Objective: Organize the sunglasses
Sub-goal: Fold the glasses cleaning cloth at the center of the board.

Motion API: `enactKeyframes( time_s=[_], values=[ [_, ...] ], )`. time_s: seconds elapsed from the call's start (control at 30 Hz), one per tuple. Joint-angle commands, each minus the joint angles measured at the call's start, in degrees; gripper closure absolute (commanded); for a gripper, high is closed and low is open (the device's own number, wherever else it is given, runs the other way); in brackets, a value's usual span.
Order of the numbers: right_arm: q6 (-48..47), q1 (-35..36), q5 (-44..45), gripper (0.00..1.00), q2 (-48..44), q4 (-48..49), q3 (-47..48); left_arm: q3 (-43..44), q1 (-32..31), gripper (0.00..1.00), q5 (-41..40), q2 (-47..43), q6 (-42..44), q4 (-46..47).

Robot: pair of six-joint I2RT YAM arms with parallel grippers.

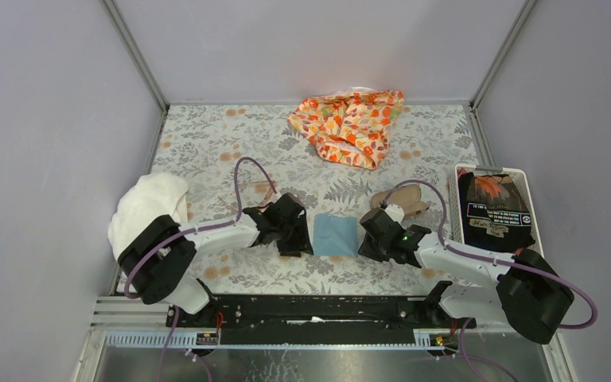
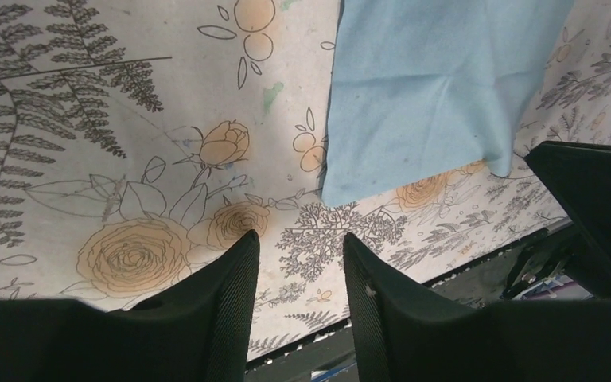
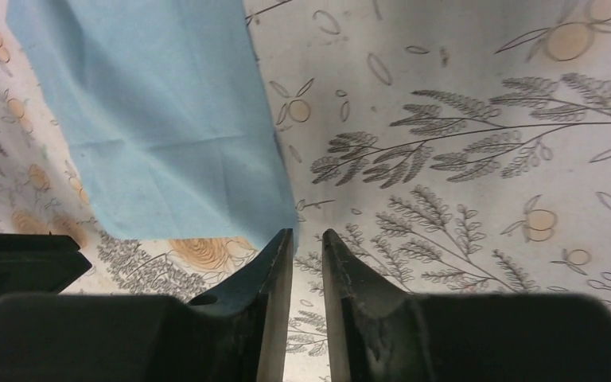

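Top view: the sunglasses (image 1: 256,192) lie on the counter (image 1: 207,143) just behind the left end effector (image 1: 290,229), apart from the blue cloth (image 1: 336,235) between the arms. Left wrist view: jaws spread and empty, near the cloth's corner. Right wrist view: the right end effector (image 3: 308,232) is nearly pressed together, pinching nothing. The thin frame looks light and fragile; best gripped at the bridge, not the lenses

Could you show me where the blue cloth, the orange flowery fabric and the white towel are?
blue cloth (image 1: 335,235): top view, the middle of the cloth.
orange flowery fabric (image 1: 350,126): top view, the middle of the crumpled heap.
white towel (image 1: 149,203): top view, its upper folded part.
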Motion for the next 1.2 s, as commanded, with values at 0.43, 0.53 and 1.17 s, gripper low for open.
enactKeyframes(
  time_s=[0.43,0.53,1.17],
  values=[
    [2.79,0.45,5.43,0.71,-6.56,-4.81,-0.51,1.51,-1.64,0.77,-1.90,7.68,-5.60,6.53],
    [2.33,0.45,5.20,0.71,-6.64,-5.21,-0.18,0.94,-1.61,0.85,-2.91,7.61,-5.94,6.33],
    [2.04,0.58,-4.65,0.67,1.67,3.68,-1.75,-2.99,-2.31,1.00,-3.68,0.72,-5.70,3.55]
  ],
)
